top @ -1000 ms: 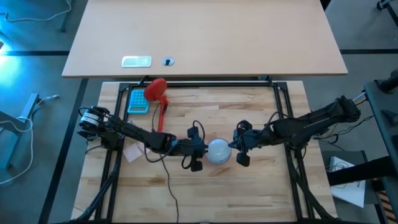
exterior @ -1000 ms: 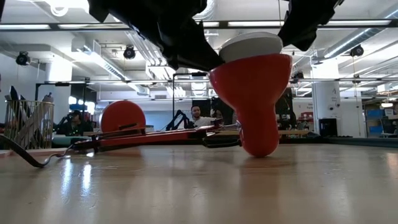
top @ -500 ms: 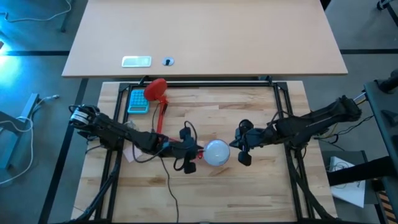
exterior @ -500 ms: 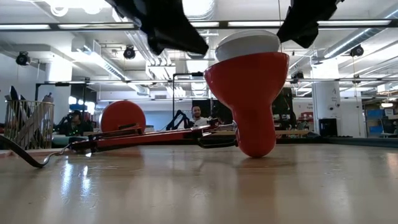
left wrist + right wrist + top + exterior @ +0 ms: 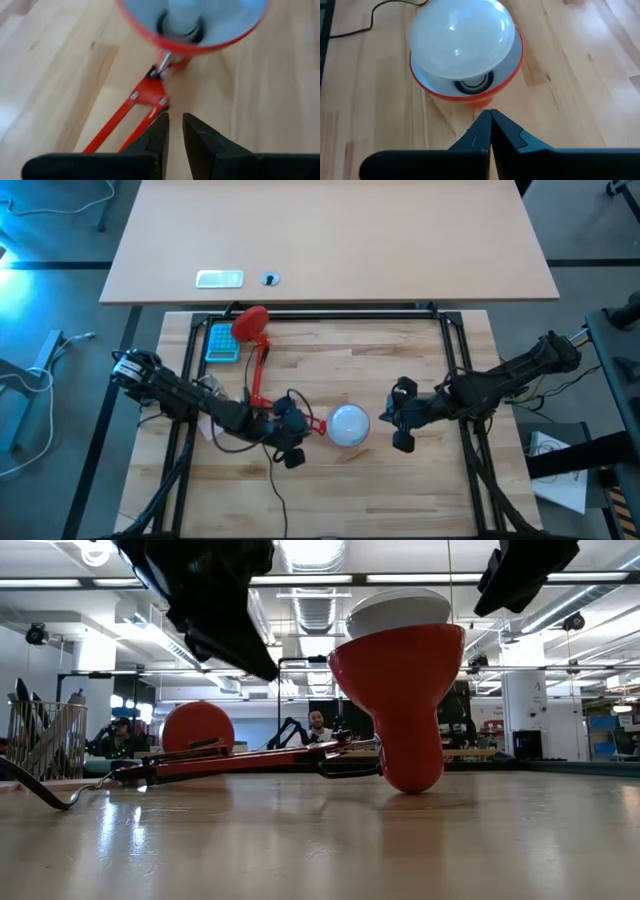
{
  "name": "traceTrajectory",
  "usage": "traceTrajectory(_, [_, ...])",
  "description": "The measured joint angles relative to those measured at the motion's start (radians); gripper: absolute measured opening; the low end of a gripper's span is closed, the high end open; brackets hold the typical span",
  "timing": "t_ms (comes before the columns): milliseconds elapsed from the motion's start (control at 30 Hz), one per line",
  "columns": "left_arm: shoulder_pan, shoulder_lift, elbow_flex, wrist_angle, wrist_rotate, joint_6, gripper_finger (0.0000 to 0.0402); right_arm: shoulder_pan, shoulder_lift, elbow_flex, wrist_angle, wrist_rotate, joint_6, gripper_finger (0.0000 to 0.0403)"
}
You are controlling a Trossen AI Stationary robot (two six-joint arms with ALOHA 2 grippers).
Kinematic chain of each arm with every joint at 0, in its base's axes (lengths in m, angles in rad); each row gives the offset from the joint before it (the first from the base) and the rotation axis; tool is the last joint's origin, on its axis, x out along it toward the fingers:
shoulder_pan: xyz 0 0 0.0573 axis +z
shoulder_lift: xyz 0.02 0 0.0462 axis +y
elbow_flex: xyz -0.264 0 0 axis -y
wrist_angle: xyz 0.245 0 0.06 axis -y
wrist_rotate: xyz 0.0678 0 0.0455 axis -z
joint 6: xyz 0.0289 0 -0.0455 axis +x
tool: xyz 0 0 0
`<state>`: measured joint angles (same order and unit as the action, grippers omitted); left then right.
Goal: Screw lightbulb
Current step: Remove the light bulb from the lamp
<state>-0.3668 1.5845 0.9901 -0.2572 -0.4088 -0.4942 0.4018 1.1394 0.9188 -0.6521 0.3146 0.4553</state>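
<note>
A red desk lamp lies on the wooden table, its round base [image 5: 250, 323] at the far left and its arm [image 5: 258, 375] running toward the near side. Its shade [image 5: 400, 690] stands on its narrow back end, opening up. The white round lightbulb [image 5: 462, 35] sits with its neck in the shade's socket [image 5: 472, 86], its globe rising above the rim. My left gripper [image 5: 175, 117] hovers over the lamp arm's joint [image 5: 150, 90], left of the shade, open by a narrow gap and holding nothing. My right gripper [image 5: 490, 114] is shut and hovers to the right of the shade.
A blue flat object [image 5: 222, 342] lies beside the lamp base. A black cord [image 5: 278, 495] trails to the near edge. Black frame rails [image 5: 460, 350] run along the table's sides. Bare wood lies near and right of the shade.
My left gripper has drawn back from the shade toward the table's left and near edge, rolling as it went. My right gripper has backed a little toward the table's right edge. The shade and bulb stand alone between them.
</note>
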Motion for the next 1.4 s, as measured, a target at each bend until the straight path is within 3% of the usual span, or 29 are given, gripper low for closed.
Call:
traceTrajectory(300, [0.044,-0.091,0.000,-0.254,0.235,-0.042,0.0046,0.038,-0.001,0.000,-0.091,0.002,0.108,0.0002])
traceTrajectory(500, [0.073,-0.147,0.001,-0.382,0.259,-0.028,0.0046,0.087,-0.002,0.000,-0.099,0.054,0.142,0.0032])
traceTrajectory(767, [0.102,-0.127,0.016,-0.245,0.134,0.178,0.0046,0.078,-0.033,0.001,-0.100,0.054,0.076,0.0098])
traceTrajectory(933, [0.078,-0.124,0.066,-0.233,0.080,0.157,0.0046,0.061,-0.068,0.001,-0.084,0.056,0.067,0.0120])
traceTrajectory(1167, [-0.048,-0.101,0.068,-0.011,-0.019,0.119,0.0046,0.067,-0.042,0.002,0.038,0.044,-0.012,0.0105])
traceTrajectory(1400, [-0.104,-0.066,0.062,0.009,-0.170,0.061,0.0046,0.067,-0.023,0.002,0.054,0.072,-0.056,0.0060])
